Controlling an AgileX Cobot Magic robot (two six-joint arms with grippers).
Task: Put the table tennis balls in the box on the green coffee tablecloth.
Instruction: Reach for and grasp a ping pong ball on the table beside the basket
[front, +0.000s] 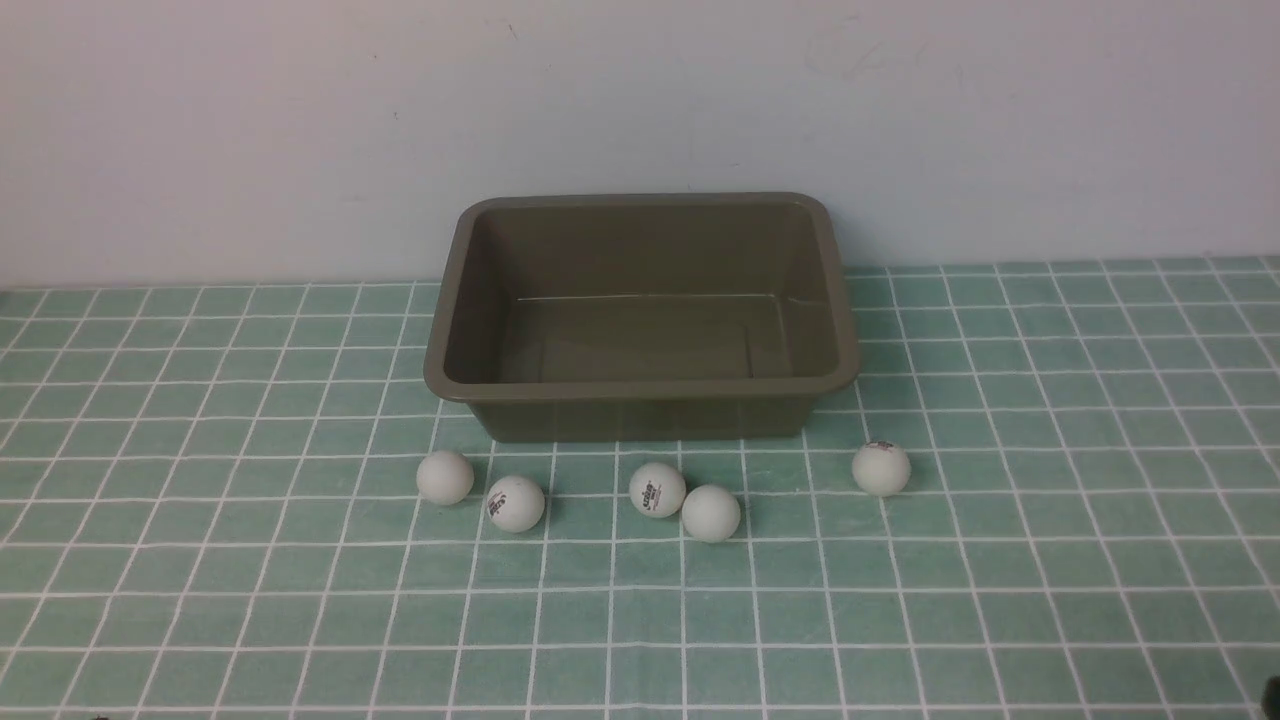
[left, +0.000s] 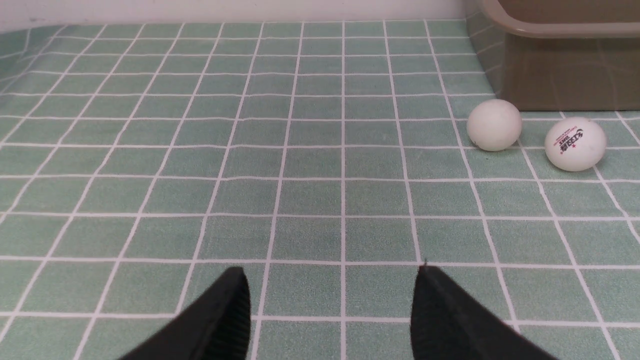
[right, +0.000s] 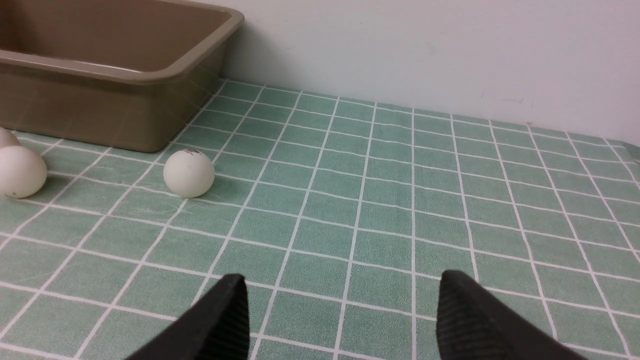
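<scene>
A pale, plain wall (front: 640, 100) fills the far half of the scene. Below it, a teal-green tablecloth (front: 200, 600) with a thin white grid of squares covers the whole surface.

An olive-brown plastic box (front: 640, 388) with rounded corners and a flared rim sits upright on the cloth at the far centre, against the wall. Its bare floor is visible.

The wrist views show both grippers low over bare cloth, on the near side. The left gripper (left: 330, 272) has its two black fingers spread wide with only cloth between them. The right gripper (right: 341, 277) is likewise spread wide and holds nothing.

Five white table tennis balls lie on the cloth in a loose row just in front of the box's near wall, all outside it. From the left, the first ball (front: 445, 477) is plain. The second ball (front: 515, 503) lies close beside it and carries a dark printed logo. The third ball (front: 657, 489), also printed, touches the plain fourth ball (front: 710, 513). The fifth ball (front: 881, 468) sits apart, near the box's right corner.
</scene>
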